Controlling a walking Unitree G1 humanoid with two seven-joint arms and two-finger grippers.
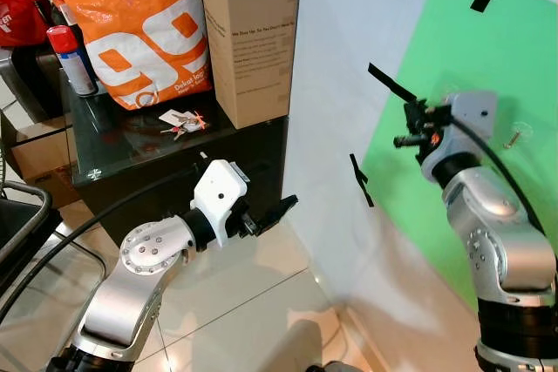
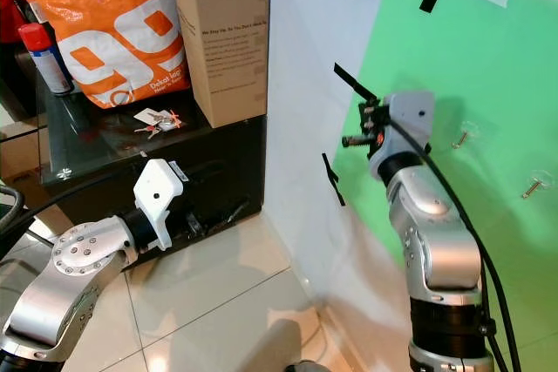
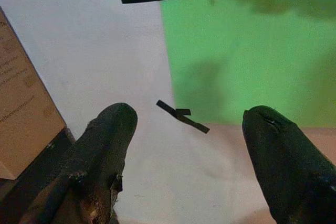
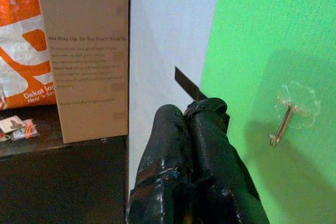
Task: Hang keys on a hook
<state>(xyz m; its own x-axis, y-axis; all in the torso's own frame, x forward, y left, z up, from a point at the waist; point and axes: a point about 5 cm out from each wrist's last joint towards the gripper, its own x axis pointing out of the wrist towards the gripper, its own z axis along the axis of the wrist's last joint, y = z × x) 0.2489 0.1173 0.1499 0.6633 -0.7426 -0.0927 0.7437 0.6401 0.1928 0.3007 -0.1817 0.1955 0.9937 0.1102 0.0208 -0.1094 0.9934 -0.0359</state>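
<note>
Now keys [image 1: 181,122] near cabinet edge [image 1: 174,167]; left tool [image 1: 270,215] wide open, empty; right tool [image 4: 194,129] closed, prob. empty, beside hook [image 4: 283,124].

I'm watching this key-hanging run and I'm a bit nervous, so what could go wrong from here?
1. The keys lie on the glossy black cabinet close to the cardboard box and orange bag; the open left gripper, low beside the cabinet, could bump them when reaching in.
2. The right gripper is shut and empty near the green wall; a swing might knock a clear hook.
3. Flat keys on glass may slide.
</note>
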